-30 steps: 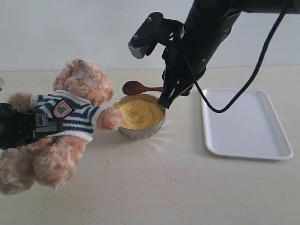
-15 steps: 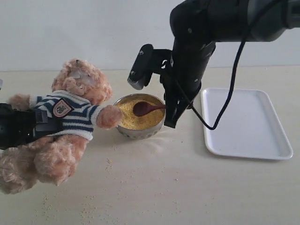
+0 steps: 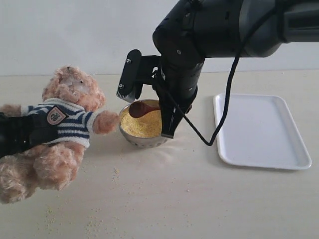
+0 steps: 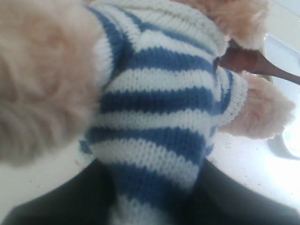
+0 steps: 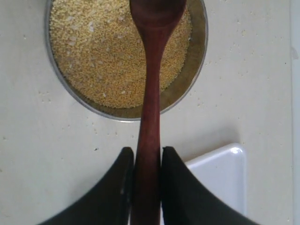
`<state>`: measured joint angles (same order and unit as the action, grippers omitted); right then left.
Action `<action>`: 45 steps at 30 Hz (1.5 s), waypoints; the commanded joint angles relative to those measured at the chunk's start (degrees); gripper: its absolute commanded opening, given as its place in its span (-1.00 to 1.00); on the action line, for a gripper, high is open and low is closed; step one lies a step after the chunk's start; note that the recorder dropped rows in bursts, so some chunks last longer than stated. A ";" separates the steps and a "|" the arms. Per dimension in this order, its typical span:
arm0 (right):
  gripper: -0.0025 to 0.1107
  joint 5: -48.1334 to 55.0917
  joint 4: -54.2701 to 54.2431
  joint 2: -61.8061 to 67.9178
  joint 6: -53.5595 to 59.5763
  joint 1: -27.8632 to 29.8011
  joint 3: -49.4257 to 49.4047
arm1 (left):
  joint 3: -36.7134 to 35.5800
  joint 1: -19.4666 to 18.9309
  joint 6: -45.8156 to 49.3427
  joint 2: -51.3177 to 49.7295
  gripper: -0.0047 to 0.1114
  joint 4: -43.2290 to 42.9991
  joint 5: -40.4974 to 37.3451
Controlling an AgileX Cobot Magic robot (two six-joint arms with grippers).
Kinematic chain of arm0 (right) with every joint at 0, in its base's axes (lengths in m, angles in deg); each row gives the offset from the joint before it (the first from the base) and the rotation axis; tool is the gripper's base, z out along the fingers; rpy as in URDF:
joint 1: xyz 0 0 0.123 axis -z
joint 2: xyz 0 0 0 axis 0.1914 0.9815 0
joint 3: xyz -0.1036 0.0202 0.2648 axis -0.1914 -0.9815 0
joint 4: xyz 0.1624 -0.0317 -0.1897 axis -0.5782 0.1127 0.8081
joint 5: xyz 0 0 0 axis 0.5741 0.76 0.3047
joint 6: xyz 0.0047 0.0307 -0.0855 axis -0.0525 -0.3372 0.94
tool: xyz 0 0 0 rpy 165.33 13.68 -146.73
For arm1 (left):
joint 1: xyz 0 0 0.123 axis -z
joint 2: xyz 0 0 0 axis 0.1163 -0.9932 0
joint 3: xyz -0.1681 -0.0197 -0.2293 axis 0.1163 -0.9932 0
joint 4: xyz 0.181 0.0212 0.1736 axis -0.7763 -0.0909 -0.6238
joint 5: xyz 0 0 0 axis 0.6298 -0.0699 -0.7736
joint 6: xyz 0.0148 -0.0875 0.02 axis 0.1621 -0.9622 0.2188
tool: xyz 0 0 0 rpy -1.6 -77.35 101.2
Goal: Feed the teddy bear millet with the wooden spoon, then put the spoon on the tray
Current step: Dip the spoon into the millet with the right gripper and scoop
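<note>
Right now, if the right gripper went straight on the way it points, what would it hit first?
Probably the table just beside the metal bowl. The right gripper, shut on the wooden spoon, points steeply down there. Depth is unclear; it might clip the rim.

R jaws point down pinching wooden spoon (image 5: pixel 149 117); L jaws clamp teddy bear (image 3: pixel 65 122).

no text could be read anywhere; the small shield badge (image 3: pixel 56 115) on the navy-and-white striped sweater (image 3: pixel 76 125) of the fluffy light-brown plush teddy bear (image 3: pixel 75 90) was only a blur.
</note>
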<state>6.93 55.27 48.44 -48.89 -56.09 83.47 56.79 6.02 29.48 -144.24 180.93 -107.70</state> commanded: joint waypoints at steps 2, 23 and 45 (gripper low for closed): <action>-0.96 0.01 2.11 0.22 -1.12 -0.03 0.22 | 0.31 -0.30 -0.40 0.49 -0.83 0.82 -2.69; -0.96 1.23 -4.11 3.69 -4.52 -0.03 0.22 | 0.31 -0.30 -0.40 0.49 -0.83 0.82 -2.47; -0.96 1.69 -3.92 0.48 -9.71 -0.03 0.22 | 0.31 -0.30 -0.25 0.49 -0.83 0.82 -2.05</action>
<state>8.58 51.44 50.29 -57.95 -56.09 83.47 56.79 6.02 29.36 -144.24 180.93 -109.02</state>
